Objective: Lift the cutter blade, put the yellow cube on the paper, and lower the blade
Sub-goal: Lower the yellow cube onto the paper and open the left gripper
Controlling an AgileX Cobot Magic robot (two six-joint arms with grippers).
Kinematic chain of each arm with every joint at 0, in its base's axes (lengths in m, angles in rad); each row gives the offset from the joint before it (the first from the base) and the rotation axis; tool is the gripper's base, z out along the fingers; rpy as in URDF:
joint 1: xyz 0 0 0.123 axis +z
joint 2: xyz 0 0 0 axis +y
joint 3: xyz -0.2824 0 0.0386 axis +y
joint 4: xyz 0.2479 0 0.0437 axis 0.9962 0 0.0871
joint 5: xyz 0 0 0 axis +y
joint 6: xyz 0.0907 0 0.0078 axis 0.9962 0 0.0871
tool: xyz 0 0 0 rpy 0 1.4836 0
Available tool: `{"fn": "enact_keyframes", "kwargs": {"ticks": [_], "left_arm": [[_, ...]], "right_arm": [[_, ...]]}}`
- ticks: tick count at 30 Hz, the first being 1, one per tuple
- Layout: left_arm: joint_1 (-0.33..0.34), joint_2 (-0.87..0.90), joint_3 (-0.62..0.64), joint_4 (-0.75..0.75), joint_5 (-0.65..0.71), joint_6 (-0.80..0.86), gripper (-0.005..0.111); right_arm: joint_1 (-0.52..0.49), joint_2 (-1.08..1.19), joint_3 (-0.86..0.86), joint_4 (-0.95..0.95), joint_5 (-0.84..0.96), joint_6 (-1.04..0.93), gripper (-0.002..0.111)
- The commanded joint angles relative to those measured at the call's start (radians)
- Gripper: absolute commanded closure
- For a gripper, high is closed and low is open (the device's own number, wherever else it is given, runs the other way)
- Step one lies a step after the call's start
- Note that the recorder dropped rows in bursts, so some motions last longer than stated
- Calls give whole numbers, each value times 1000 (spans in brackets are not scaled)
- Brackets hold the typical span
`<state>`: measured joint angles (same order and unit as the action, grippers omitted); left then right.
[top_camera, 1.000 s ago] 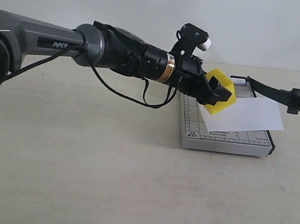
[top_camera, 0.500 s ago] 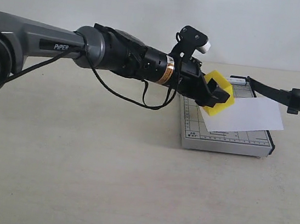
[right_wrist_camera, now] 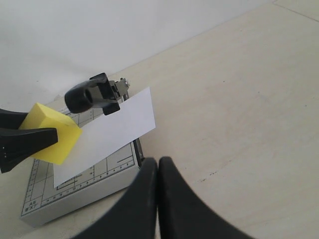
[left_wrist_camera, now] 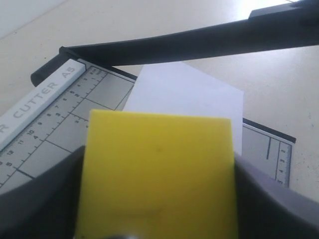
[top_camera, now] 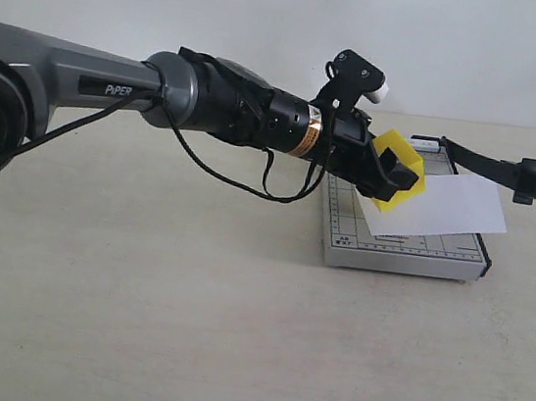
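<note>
My left gripper is shut on the yellow cube, holding it in the air over the near left corner of the white paper. The paper lies askew on the grey gridded board. In the left wrist view the yellow cube fills the space between both fingers, with the paper beyond. The cutter blade stands raised, reaching out to the right above the board. My right gripper is shut with nothing in it, off the board's corner and apart from the blade's handle.
The board sits on a beige tabletop before a white wall. The left arm's body and its loose black cable stretch across the left half of the exterior view.
My left arm has carried the yellow cube a little to the right and slightly down, further over the board. The blade and the paper have not moved.
</note>
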<state>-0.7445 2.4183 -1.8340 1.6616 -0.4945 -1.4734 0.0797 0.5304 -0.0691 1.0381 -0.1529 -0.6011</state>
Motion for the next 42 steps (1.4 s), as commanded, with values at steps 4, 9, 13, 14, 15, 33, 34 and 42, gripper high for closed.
{"fn": "enact_keyframes", "kwargs": {"ticks": [4,9,13,14,15,33,34,42], "left_arm": [[-4,-4,-7,-5,18,4,102],[-4,-4,-7,-5,18,4,102],[-4,-4,-7,-5,17,0,102],[-4,-4,-7,-5,17,0,102],[-4,-4,-7,-5,17,0,102],[-4,-4,-7,-36,23,0,62],[-4,-4,-7,-36,23,0,62],[-4,-4,-7,-53,-12,0,62]], "right_arm": [[1,-10,3,-4,-11,-8,108],[1,-10,3,-4,-11,-8,108],[1,-10,3,-4,-11,-8,108],[1,-10,3,-4,-11,-8,108],[1,-10,3,-4,-11,-8,108],[1,-10,3,-4,-11,-8,108],[1,-10,3,-4,-11,-8,108],[1,-10,3,-4,-11,-8,108]]}}
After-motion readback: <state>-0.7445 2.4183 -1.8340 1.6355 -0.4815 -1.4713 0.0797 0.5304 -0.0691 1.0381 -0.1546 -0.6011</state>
